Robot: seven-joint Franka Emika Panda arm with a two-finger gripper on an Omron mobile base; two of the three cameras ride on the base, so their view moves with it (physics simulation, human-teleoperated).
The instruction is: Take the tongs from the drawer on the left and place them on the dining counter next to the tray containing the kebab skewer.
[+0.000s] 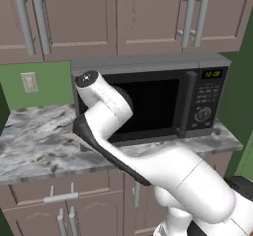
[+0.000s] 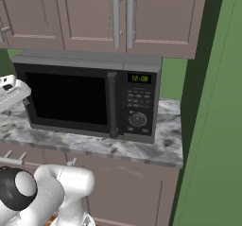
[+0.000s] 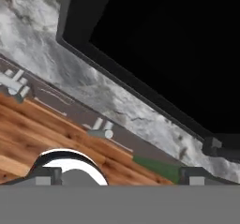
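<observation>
The white arm rises from the near right of the left base view and bends up in front of the microwave (image 1: 153, 101), a dark grey oven with a black door and a lit green clock, which stands on the marble table (image 1: 39, 141) against the far wall. In the hand view the gripper (image 3: 121, 177) is spread wide: its two dark fingertips (image 3: 44, 175) sit far apart at the bottom of that view, and nothing is caught between them. Beyond the tips that camera looks along the black microwave door, the veined marble edge, a strip of mauve-brown cabinet fronts and, below them, the wood floor (image 3: 47, 124). The drawer (image 1: 34, 190), with its flat panelled front and one horizontal silver bar handle (image 1: 60, 197), lies just beneath the marble top on the left, under the bare stretch of table beside the microwave. It is pushed shut, flush with the fronts around it, so its inside is hidden. Below it are cabinet doors with upright handles. Above the microwave hangs a row of upper cabinets (image 1: 148, 13) with long vertical silver handles. A pale wall socket (image 1: 29, 82) sits on the green wall (image 2: 212, 126) left of the microwave, and the green wall also closes the scene on the right.
</observation>
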